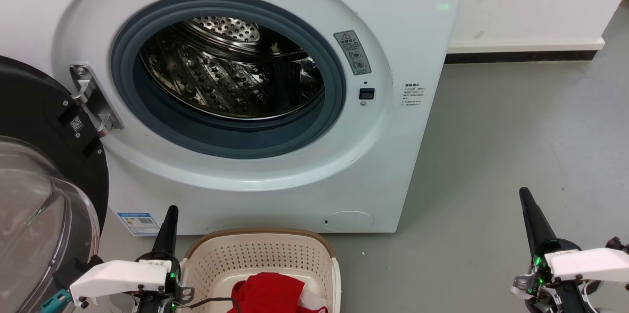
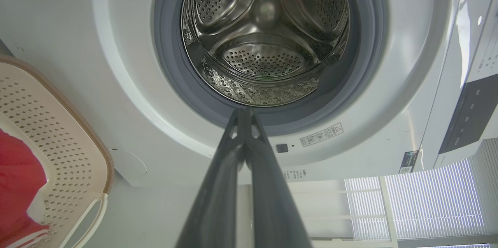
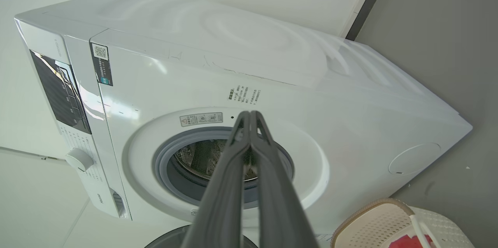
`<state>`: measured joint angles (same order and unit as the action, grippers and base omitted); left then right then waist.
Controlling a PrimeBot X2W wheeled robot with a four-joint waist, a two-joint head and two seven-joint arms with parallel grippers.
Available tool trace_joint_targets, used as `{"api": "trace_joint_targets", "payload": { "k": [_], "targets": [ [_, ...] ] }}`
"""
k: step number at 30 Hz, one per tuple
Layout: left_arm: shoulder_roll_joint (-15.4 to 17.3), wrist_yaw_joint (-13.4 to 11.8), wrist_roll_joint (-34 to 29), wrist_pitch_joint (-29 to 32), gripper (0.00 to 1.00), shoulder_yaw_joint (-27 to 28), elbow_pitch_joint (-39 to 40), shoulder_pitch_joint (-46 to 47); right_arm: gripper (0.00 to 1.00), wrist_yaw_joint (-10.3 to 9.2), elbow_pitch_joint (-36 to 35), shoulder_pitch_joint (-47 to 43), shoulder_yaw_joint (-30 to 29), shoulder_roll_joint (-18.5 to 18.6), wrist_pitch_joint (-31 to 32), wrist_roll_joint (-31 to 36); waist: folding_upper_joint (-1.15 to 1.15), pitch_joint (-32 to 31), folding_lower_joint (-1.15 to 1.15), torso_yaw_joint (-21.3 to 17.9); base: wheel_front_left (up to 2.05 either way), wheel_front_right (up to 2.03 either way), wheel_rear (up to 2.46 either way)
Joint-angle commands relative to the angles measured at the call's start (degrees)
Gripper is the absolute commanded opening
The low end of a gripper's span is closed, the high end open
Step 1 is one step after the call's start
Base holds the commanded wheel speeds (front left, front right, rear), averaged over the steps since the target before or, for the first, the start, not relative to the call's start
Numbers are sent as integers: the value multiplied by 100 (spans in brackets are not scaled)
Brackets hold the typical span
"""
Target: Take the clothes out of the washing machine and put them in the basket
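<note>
Facing robot: washing machine (image 1: 408,57) mouth | clothes (image 1: 270,293) in basket (image 1: 260,254) | left gripper (image 1: 172,210), right gripper (image 1: 524,193) both closed, empty

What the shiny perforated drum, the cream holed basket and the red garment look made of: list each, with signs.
Shiny perforated drum: likely stainless steel, mirror reflections.
Cream holed basket: moulded plastic, matt, brown woven-look rim.
Red garment: soft cloth, folds; fibre unclear.

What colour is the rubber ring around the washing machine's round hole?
The ring is bluish grey, best seen in the head view.
</note>
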<state>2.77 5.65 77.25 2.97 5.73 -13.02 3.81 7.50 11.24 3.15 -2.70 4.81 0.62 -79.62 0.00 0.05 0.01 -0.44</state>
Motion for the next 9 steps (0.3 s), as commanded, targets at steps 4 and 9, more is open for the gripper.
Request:
{"api": "trace_joint_targets", "payload": {
  "k": [4, 9],
  "targets": [
    [15, 62, 292, 80, 0, 28, -7, 137, 0, -1, 44, 137, -35, 6, 91, -293, 0, 2, 0, 6, 0, 0, 0],
    [15, 92, 489, 126, 0, 40, -24, 166, 0, -1, 79, 179, -53, 0, 144, -478, 0, 3, 0, 11, 0, 0, 0]
  ]
}}
